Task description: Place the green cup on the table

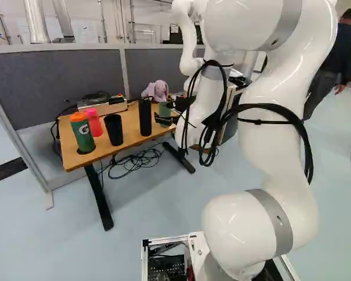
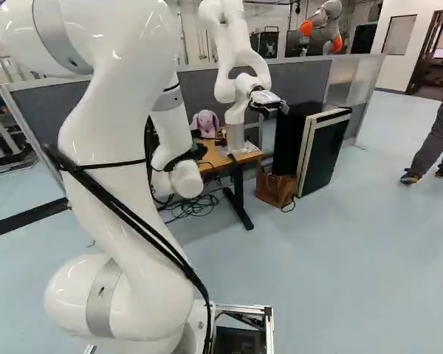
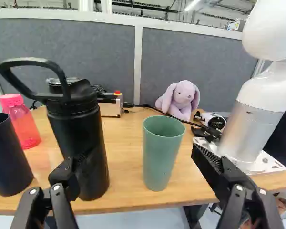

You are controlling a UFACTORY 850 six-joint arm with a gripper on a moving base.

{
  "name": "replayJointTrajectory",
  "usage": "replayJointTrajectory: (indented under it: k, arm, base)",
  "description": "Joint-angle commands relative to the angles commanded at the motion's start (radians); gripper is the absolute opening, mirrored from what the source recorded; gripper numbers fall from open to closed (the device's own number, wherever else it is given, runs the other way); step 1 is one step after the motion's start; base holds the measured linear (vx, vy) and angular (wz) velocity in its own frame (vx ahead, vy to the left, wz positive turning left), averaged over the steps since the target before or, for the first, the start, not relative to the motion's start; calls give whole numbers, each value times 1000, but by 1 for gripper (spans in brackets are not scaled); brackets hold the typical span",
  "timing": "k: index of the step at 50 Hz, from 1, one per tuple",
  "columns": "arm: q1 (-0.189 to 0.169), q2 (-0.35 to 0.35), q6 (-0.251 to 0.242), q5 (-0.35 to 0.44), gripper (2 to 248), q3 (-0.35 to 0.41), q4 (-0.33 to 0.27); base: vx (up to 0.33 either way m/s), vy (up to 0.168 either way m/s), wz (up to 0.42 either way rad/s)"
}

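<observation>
Nearest, the gripper (image 1: 163, 111) holds its fingers wide apart, with the green cup (image 3: 162, 155) upright on the near part of the table (image 3: 126, 138), ahead of their gap. Left stands a black bottle (image 3: 83, 129), right another robot (image 3: 255, 117), far behind a lilac plush rabbit (image 3: 182, 97).

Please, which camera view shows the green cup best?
The wrist view: the green cup appears large there, upright on the table, its rim and base both visible. The left base view shows it small, partly covered by the gripper. In the right base view I cannot see it.
</observation>
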Motion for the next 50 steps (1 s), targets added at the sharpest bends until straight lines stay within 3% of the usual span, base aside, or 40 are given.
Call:
replayJointTrajectory:
  k: [23, 50]
  arm:
    - [-4, 96, 0, 0, 247, 121, 0]
    - [-7, 132, 0, -29, 247, 144, 24]
  base:
    - [0, 0, 0]
    - [0, 0, 0]
